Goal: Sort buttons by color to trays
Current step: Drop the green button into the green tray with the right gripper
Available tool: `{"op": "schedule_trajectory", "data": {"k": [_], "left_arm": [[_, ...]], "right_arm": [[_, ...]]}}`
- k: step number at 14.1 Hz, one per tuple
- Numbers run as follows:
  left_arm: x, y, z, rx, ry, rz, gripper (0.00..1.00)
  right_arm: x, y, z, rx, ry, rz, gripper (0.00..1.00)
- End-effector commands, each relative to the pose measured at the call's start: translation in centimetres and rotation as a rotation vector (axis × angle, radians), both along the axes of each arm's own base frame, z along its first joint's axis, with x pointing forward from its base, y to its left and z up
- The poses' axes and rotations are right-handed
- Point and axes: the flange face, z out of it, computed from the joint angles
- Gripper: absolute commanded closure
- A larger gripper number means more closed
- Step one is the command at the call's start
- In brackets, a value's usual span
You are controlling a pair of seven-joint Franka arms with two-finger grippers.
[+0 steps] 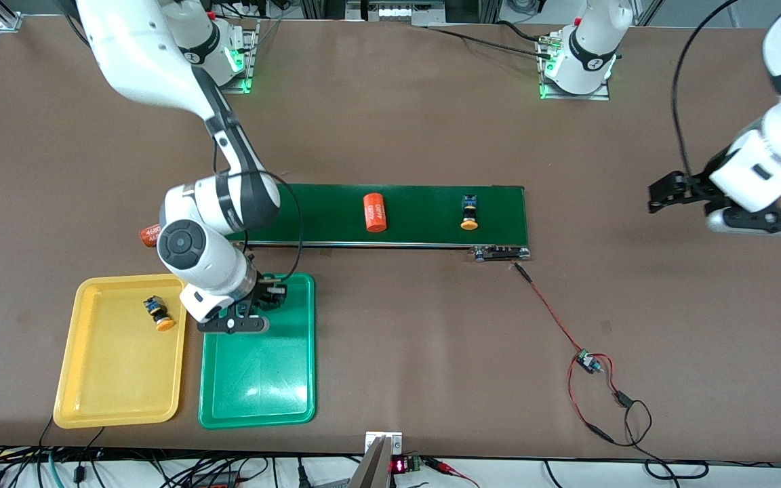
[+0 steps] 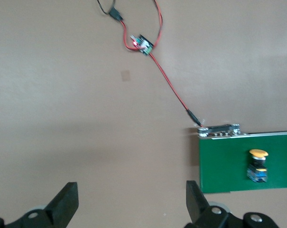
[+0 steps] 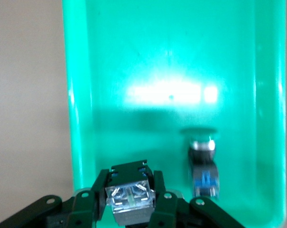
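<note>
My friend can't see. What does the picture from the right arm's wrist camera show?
The right gripper hangs over the green tray, its jaws shut on a button seen from its clear back end. A second button, with a blue-and-black body and green cap, already lies in the tray beside it. Brown table shows past the tray's edge.

Bright overhead light; white glare on green tray (image 3: 77,118); wrist views soft.

Both arms: glossy white shells w/ black joint bands, round dark-grey cap on right arm's wrist joint. Bases lit green. Black cables run along both arms. Left gripper (image 2: 129,202) & right gripper (image 3: 131,209) black, w/ small screw holes
</note>
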Motion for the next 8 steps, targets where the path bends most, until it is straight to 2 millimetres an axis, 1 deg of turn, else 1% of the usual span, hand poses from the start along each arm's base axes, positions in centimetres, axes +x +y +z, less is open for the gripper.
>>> {"op": "schedule_trajectory", "data": {"k": [1, 2, 3, 5, 6, 7, 8], "left_arm": [[-2.8, 0.4, 1.2, 0.022, -0.044, -0.018, 0.00], [-3.0, 0.3, 1.2, 0.037, -0.043, -0.024, 0.00], [-3.4, 0.6, 0.9, 0.056, -0.036, -0.025, 0.00], [-3.0, 0.4, 0.8, 0.054, -0.031, -0.020, 0.00], [-2.8, -0.2, 1.3, 0.055, -0.036, -0.032, 0.00], [-2.7, -0.6, 1.6, 0.055, -0.032, -0.038, 0.00], [-2.8, -1.1, 1.7, 0.056, -0.023, -0.057, 0.00]], "right_arm": [[2.0, 0.4, -2.8, 0.001, -0.095, 0.045, 1.00], [3.0, -0.2, -3.4, 0.000, -0.126, 0.055, 1.00], [3.4, -0.1, -3.7, 0.003, -0.143, 0.058, 1.00], [3.8, 0.1, -4.4, 0.003, -0.148, 0.061, 1.00], [3.7, 0.2, -4.5, 0.002, -0.142, 0.061, 1.00], [3.4, 0.8, -4.3, 0.012, -0.128, 0.051, 0.55], [3.3, 1.1, -3.5, 0.016, -0.122, 0.043, 0.01]]}}
